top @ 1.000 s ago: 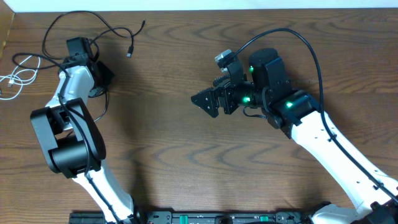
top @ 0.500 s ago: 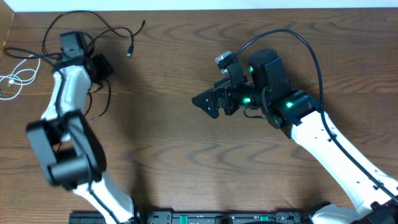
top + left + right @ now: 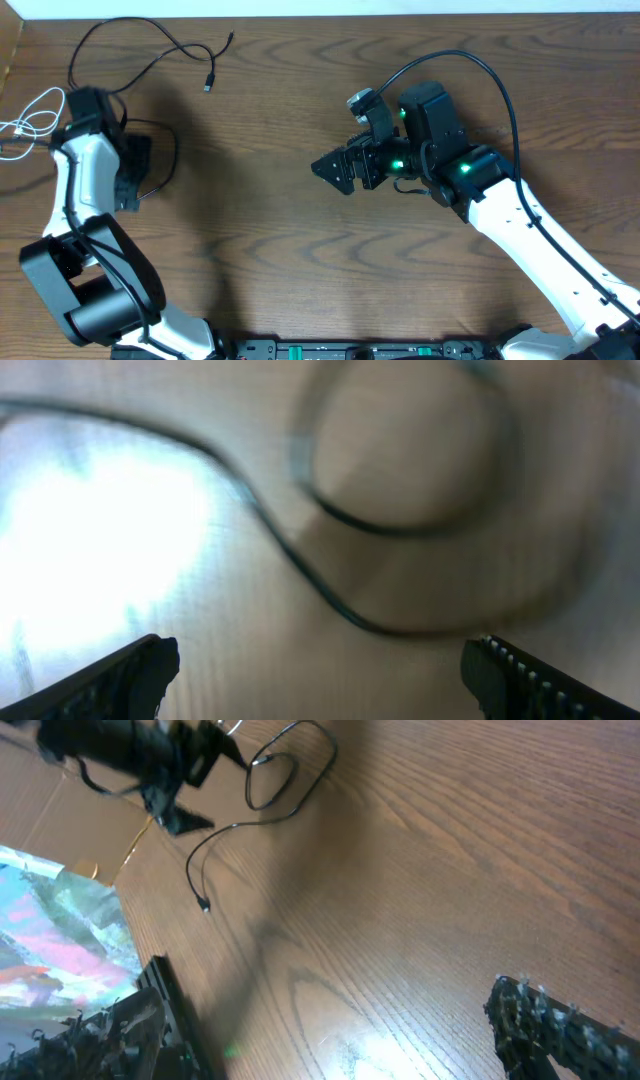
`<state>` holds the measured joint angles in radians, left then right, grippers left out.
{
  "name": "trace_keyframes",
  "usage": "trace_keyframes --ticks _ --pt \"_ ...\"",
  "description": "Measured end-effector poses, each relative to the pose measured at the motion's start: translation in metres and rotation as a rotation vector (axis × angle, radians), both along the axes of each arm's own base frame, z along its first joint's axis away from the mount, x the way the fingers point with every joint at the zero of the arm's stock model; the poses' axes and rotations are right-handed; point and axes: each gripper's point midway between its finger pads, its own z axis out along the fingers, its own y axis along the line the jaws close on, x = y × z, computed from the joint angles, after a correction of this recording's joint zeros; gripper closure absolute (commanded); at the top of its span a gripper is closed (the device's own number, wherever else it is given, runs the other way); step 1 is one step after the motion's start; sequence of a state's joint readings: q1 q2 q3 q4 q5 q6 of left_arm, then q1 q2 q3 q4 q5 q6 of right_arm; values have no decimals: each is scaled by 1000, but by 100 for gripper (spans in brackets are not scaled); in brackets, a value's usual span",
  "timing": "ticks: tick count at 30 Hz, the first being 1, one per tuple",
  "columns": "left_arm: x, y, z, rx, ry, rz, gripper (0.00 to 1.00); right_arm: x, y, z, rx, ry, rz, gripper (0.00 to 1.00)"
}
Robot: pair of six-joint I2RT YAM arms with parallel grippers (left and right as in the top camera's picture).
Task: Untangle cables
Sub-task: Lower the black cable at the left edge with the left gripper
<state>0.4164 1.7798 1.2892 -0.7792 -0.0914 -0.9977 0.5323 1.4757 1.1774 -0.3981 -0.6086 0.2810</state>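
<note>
Both tools gaped empty, left tool [image 3: 320, 660] above a black cable [image 3: 330, 595] (blurred up close) near the bench's [image 3: 260, 250] left edge, white cable [image 3: 35, 110] lay at that edge, right tool [image 3: 330, 1020] hovered mid-bench.

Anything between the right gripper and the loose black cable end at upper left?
Nothing visible. Bare wood table runs from the open right gripper to the black cable's plug end. The left arm hangs over the other black loop farther left, with the left gripper open above it.
</note>
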Motion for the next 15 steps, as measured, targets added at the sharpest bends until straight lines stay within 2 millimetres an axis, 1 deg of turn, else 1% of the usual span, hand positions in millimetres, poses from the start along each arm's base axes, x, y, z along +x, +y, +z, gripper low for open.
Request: trace_keyframes --ticks 2,4,8,11,12,15 --pt "-20 10 -14 -21 26 135 4 0 0 0 -1 1 0 1" --pt "-35 25 -26 -24 18 265 4 0 0 0 -1 1 0 1" --pt "-49 52 -36 -11 -34 416 5 0 0 0 1 -2 0 1" --pt "-58 65 -40 -3 -54 479 6 3 1 3 10 -19 -1 1" --pt "-59 69 -41 1 -62 494 8 4 2 5 14 -27 -1 1" --pt "-62 73 -43 7 -66 507 9 7 3 9 26 -48 -2 1"
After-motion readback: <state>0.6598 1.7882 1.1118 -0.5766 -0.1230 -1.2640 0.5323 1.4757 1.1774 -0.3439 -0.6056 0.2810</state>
